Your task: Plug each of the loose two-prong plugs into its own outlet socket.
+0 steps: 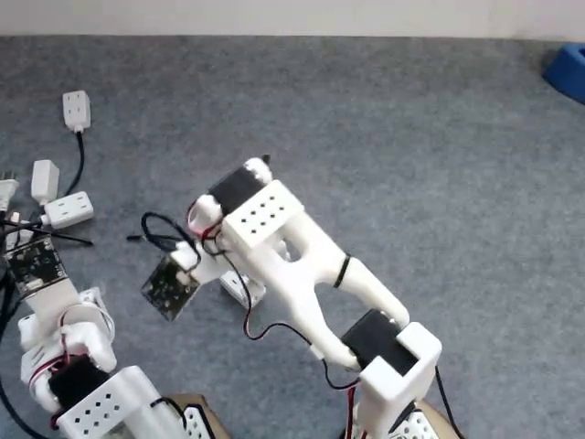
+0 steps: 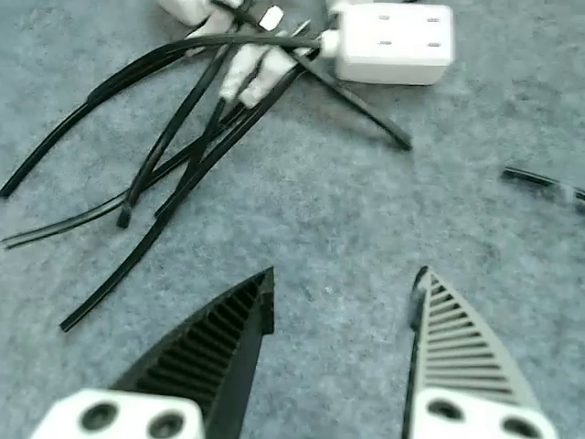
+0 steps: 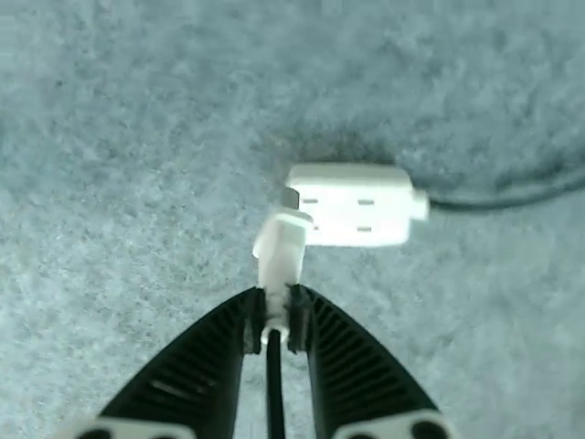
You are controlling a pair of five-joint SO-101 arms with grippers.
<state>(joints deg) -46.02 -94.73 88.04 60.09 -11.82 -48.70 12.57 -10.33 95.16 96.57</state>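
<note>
My right gripper [image 3: 276, 306] is shut on the cord end of a white two-prong plug [image 3: 279, 251]. The plug's prongs are above the end of a white outlet block [image 3: 352, 203] lying on the grey carpet; they are not in a socket. My left gripper [image 2: 343, 302] hangs open over bare carpet, with nothing between its fingers. Beyond it lie a second white outlet block [image 2: 393, 41] and a tangle of black cords [image 2: 183, 137] with white plugs [image 2: 256, 64]. From above, that block [image 1: 69, 209] sits at the far left.
Two more white outlet blocks [image 1: 76, 110] [image 1: 44, 180] lie at the left on the carpet. The right arm [image 1: 274, 229] stretches across the middle of the floor. A blue object [image 1: 567, 69] sits at the far right corner. Open carpet lies to the right.
</note>
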